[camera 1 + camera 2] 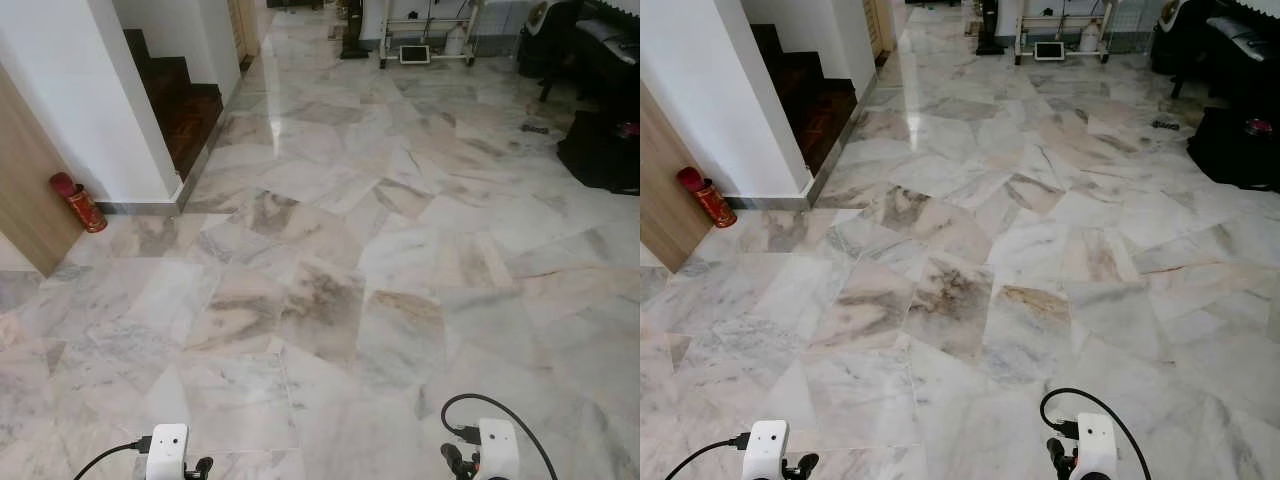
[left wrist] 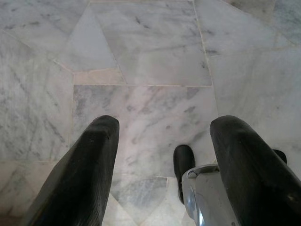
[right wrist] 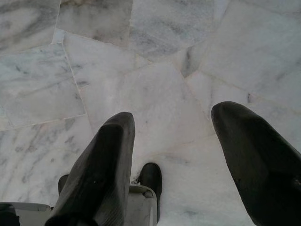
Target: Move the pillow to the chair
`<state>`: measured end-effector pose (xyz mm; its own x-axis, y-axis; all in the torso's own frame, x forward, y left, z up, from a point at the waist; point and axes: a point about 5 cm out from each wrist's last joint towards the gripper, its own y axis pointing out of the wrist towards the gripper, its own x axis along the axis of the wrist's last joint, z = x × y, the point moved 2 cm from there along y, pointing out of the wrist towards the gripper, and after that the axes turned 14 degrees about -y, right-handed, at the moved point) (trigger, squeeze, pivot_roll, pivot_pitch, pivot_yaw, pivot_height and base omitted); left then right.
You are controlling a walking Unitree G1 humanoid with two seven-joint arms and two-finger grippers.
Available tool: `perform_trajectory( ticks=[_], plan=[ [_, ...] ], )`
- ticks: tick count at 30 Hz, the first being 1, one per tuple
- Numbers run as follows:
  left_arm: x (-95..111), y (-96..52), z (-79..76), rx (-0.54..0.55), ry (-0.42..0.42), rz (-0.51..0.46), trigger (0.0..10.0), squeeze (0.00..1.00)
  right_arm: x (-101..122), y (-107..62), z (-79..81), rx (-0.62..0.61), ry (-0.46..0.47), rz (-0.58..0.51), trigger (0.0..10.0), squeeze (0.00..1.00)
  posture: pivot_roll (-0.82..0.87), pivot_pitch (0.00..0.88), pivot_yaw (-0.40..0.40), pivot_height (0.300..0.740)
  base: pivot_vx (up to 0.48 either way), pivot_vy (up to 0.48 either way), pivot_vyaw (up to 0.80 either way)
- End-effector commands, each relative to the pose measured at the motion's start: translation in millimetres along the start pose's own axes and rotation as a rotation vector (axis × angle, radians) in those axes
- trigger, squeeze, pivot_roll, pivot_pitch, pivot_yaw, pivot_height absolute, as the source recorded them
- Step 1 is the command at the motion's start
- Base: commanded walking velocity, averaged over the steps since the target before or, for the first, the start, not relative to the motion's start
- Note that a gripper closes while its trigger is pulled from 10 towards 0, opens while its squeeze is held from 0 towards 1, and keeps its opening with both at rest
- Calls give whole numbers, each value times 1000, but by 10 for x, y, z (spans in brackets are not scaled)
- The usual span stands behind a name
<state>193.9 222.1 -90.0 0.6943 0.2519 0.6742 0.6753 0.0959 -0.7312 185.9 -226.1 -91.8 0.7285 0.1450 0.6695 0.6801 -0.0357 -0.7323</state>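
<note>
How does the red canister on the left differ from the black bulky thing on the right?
The red canister is slim and small; the black bulky thing is broad and cut off by the frame edge. The canister stands tilted beside the wood panel; the black thing sits squat. Both rest on the marble floor.

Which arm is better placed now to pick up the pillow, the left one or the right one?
Neither yet. No pillow can be made out on the marble floor. The left gripper and the right gripper both hang low with open jaws, holding nothing. The robot likely must find the pillow first.
</note>
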Motion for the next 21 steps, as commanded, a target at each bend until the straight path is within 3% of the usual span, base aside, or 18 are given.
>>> perform_trajectory(
  ticks=[1, 21],
  plan=[
    [31, 60, -15, 90, -305, 70, 10000, 0, 620, 216, -37, 37, 155, 48, 10000, 0, 29, 0, -32, 740, 0, 0, 0],
    [67, 55, 23, 99, -313, 32, 10000, 0, 616, 221, -5, 41, 201, 53, 10000, 0, 33, 0, -14, 740, 0, 0, 0]
  ],
)
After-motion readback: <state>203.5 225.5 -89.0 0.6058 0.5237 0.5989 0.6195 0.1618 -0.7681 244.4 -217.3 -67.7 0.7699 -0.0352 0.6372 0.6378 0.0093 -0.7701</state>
